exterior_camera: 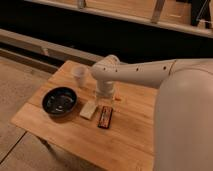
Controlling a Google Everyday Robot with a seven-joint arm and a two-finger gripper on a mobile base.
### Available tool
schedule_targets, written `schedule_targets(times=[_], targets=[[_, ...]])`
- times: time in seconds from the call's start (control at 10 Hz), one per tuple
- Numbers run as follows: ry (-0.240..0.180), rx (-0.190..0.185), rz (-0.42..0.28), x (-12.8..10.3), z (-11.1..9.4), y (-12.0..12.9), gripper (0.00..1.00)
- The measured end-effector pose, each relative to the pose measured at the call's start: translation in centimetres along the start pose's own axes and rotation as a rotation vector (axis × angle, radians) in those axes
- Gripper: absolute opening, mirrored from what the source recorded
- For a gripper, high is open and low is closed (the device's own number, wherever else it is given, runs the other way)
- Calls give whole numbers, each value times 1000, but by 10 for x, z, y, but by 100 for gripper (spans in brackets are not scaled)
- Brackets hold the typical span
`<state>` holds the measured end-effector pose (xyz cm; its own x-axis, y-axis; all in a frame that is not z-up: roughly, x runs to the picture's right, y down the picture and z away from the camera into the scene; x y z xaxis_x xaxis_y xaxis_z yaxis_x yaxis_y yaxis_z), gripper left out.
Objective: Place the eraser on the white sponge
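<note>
Camera view, front of the counter: is the eraser on the white sponge yet?

— No. It lies flat just beside the sponge, ungrasped. Behind both hangs the pincer; wide or narrow, I cannot tell. By my reckoning all 3 steps are left: grasp, lift, place.

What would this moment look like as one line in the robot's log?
gripper: low over table, just beyond white sponge and eraser | eraser: flat on table beside white sponge, not yet on it | task: pending
</note>
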<state>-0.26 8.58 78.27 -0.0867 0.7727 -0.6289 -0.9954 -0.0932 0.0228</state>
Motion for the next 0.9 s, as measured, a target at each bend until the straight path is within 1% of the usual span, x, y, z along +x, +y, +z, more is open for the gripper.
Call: schedule_targets(times=[0.2,0.3,0.4,0.6,0.7,0.9], targets=[[-1,-6,-1,-1,1,0,65],[10,-8,14,-4,12,-5,65],[39,5,57,-8,30,-28,65],[81,18,124,-9,50,-56,65],[97,21,146,-11,59,-65,65],[100,12,153,-15,63,-64,65]])
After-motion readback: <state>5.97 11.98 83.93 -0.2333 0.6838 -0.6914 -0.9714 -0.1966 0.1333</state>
